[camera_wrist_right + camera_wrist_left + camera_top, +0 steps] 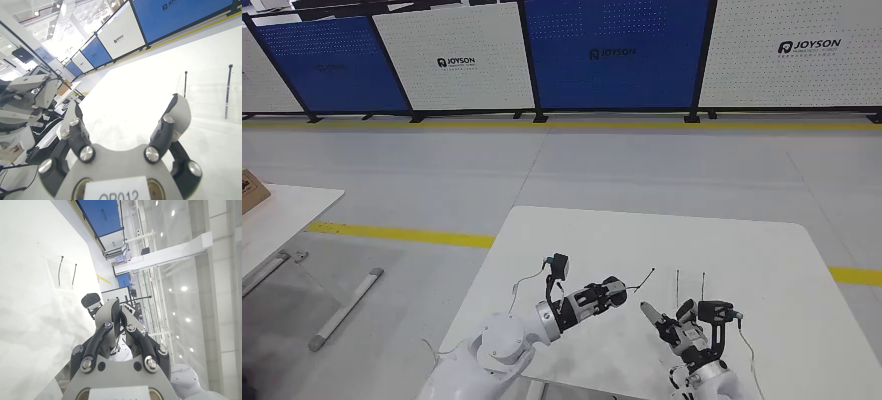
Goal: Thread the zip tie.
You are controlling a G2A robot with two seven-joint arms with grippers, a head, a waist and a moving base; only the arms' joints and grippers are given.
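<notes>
Pinches a zip tie between the pressed-together fingers of the left gripper, above the desk. Runs lengthwise toward the right side, free end near the right gripper, fingers spread. Rests two spare zip ties parallel just beyond.

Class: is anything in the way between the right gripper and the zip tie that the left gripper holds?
Nothing visible. The right gripper, fingers open, sits beside the left gripper, which is shut on the zip tie. Only bare table shows between them. Two other ties are farther off, not in that gap.
</notes>
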